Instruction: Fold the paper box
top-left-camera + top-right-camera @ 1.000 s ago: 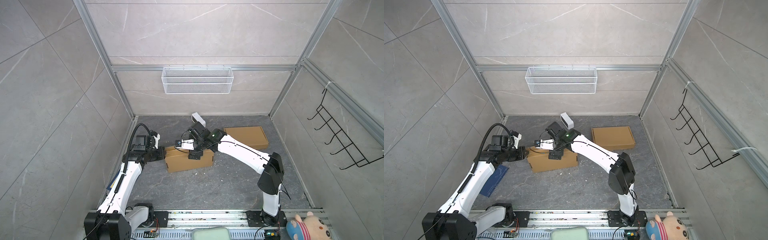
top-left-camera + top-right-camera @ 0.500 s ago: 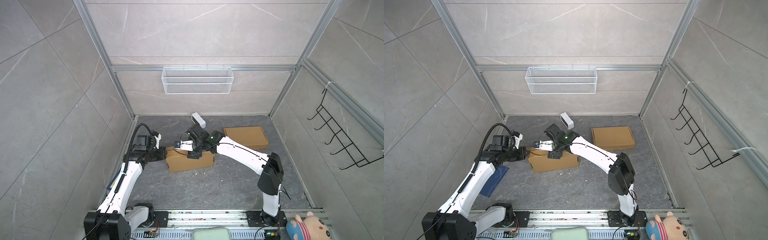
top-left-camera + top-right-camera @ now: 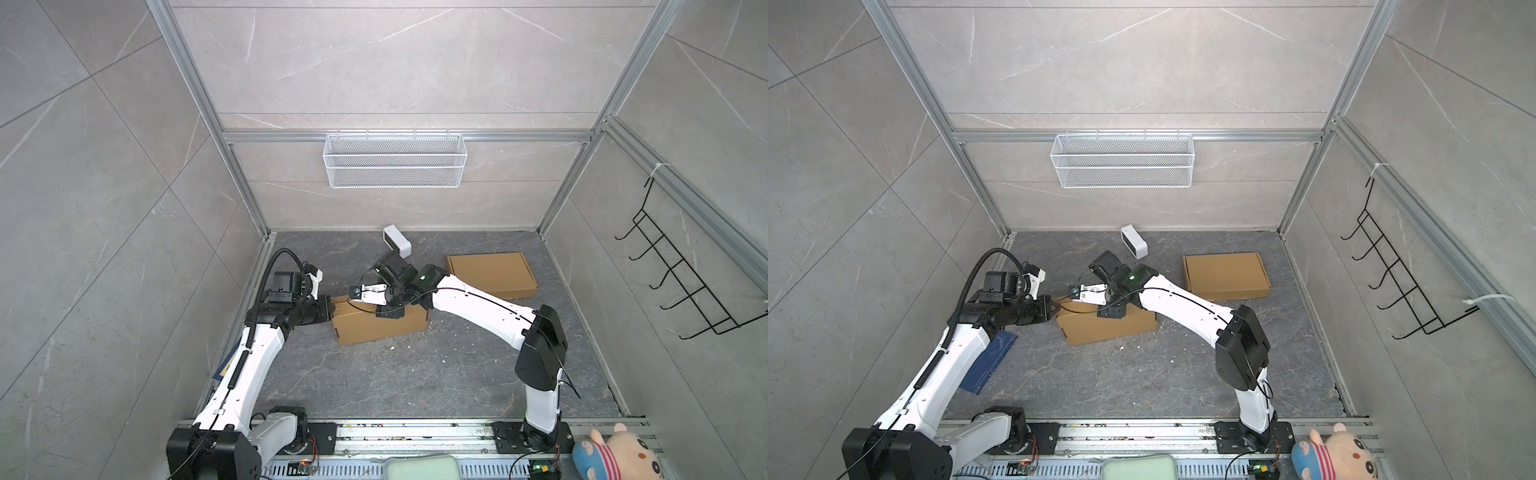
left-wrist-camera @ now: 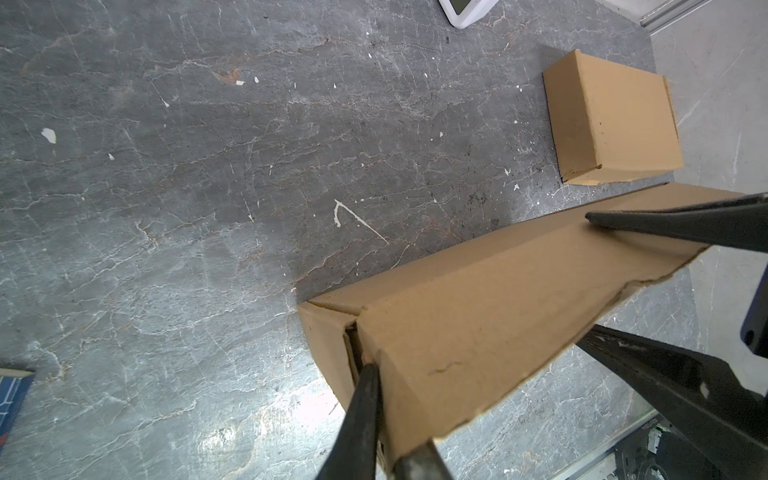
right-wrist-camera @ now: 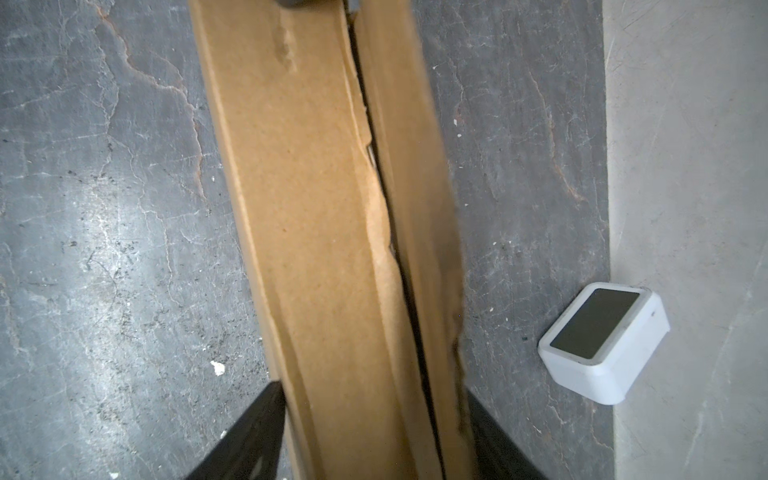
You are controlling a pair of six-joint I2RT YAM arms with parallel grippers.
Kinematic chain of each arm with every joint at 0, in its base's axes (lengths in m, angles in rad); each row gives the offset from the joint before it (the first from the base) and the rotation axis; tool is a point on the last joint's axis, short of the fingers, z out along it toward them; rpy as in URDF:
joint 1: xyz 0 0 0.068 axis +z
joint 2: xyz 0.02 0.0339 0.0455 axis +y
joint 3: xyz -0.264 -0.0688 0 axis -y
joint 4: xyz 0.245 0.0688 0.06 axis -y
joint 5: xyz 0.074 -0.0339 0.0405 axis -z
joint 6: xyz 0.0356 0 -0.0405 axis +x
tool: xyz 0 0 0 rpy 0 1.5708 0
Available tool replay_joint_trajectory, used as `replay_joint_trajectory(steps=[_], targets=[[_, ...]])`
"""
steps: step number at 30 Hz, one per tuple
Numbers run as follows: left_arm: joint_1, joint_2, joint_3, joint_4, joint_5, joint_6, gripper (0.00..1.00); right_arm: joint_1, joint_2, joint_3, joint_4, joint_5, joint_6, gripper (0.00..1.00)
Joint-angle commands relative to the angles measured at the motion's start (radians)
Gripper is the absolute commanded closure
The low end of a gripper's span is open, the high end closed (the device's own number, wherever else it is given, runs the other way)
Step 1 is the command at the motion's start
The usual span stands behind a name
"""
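Cardboard paper box (image 3: 380, 328): the right gripper (image 5: 372, 388) has narrowed around its far side, readying the fold; whether clamped I cannot tell. The left gripper (image 4: 397, 405), almost closed, pinches the left end.

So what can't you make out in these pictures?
Inside the paper box: right wrist view, flaps cover it.
Whether the right gripper squeezes: right wrist view, cardboard hides its pads.
Blue sheet: in a top view, the left arm covers most.
White device: right wrist view, screen dark, unreadable.
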Motion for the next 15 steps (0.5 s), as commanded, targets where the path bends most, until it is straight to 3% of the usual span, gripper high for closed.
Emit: replay_joint_trajectory(steps=[1,15], targets=[[-0.013,-0.008,0.004,-0.061,0.06,-0.014,0.88,0.002,-0.013,0.004,0.012,0.015,0.019,0.39],[-0.013,-0.016,0.004,-0.056,0.08,-0.011,0.84,0.001,-0.005,-0.025,0.025,-0.002,0.04,0.51]])
